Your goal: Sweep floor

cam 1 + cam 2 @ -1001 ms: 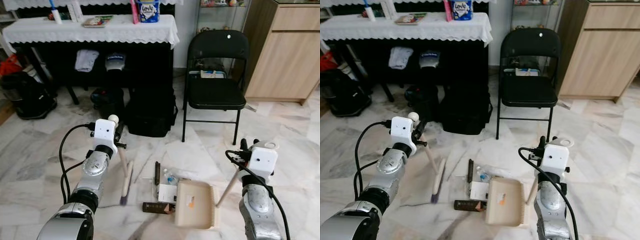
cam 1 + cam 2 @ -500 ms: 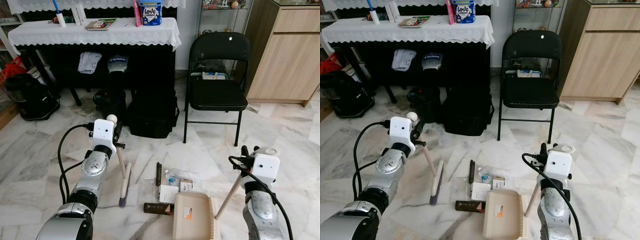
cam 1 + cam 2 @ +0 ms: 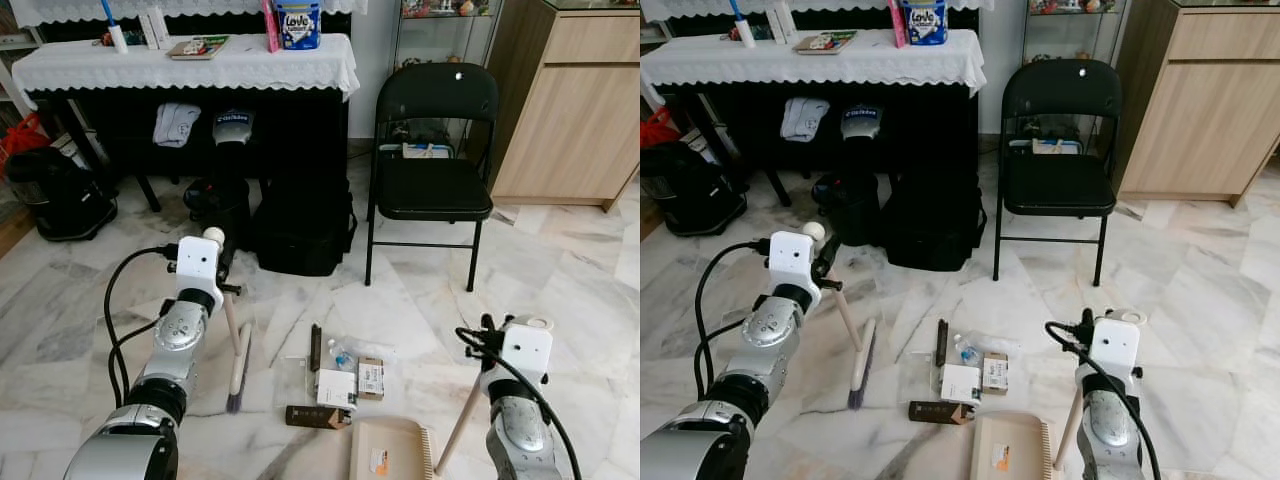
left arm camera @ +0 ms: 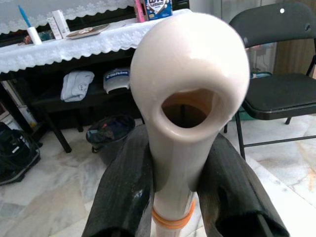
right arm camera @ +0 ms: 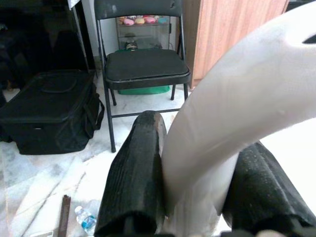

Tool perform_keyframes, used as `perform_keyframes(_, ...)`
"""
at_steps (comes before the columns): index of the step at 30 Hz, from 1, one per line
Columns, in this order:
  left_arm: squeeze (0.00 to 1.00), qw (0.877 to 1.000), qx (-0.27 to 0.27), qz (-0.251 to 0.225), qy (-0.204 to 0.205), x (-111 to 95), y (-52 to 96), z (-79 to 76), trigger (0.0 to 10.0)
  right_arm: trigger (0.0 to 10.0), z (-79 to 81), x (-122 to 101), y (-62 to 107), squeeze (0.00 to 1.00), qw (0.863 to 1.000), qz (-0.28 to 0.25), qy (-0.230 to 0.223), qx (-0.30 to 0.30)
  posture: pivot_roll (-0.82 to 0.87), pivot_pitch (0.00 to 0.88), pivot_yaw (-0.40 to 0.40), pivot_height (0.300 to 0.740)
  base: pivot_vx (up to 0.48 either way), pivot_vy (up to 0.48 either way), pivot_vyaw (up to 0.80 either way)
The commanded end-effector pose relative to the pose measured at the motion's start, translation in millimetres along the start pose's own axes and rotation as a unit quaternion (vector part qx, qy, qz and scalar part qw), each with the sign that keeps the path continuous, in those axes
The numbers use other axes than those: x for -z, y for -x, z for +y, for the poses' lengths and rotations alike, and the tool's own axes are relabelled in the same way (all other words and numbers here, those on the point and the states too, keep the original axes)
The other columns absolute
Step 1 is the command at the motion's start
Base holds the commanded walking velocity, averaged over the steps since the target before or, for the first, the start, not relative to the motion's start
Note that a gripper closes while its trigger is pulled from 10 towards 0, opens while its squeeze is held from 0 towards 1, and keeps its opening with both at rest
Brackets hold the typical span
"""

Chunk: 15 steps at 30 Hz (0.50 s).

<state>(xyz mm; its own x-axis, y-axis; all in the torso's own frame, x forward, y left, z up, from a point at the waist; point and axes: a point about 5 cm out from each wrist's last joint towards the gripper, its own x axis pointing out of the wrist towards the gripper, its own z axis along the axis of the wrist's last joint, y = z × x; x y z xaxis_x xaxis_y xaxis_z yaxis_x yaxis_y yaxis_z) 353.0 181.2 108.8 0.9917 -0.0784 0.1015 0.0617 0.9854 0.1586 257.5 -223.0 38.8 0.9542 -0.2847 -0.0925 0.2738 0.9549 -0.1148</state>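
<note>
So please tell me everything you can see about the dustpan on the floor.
The dustpan is beige plastic, with a flat tray, a comb of teeth along its right edge and a small orange sticker. It lies flat on the marble floor, just in front of the scattered litter, partly cut by the picture's edge. Its pale handle slants up into the right claw, shut on it.

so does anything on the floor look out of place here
Yes. Litter lies scattered on the marble floor between the brush and the dustpan: a small bottle, small boxes, a dark bar. The left gripper holds the brush handle, the right gripper the dustpan handle.
</note>
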Motion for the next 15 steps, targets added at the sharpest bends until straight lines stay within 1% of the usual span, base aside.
perform_keyframes(1, 0.0, 1.0, -0.012, -0.01, -0.011, -4.1, -0.4, 10.0, 10.0, 10.0, 0.0, -9.5, -5.5, 0.0, 1.0, -0.025, -0.005, 0.002, -0.14, 0.0, 0.07, 0.74, 0.0, 0.0, 0.0)
perform_keyframes(5, 0.0, 1.0, -0.015, -0.008, -0.014, -3.3, 0.8, 13.4, 10.0, 10.0, -0.2, -13.5, -10.0, 0.0, 0.999, -0.038, 0.016, 0.003, -0.14, 0.0, 0.073, 0.74, 0.0, 0.0, 0.0)
perform_keyframes(9, 0.0, 1.0, -0.015, -0.008, -0.015, -3.0, 1.2, 13.9, 10.0, 10.0, -0.1, -12.2, -12.2, 0.0, 0.999, -0.038, 0.021, 0.001, -0.13, 0.0, 0.076, 0.74, 0.0, 0.0, 0.0)
perform_keyframes(15, 0.0, 1.0, -0.01, -0.005, -0.024, -0.2, 5.6, 18.7, 10.0, 10.0, -0.5, -7.5, -15.1, 0.0, 0.999, -0.03, 0.025, -0.002, -0.12, 0.015, 0.088, 0.74, 0.0, 0.0, 0.0)
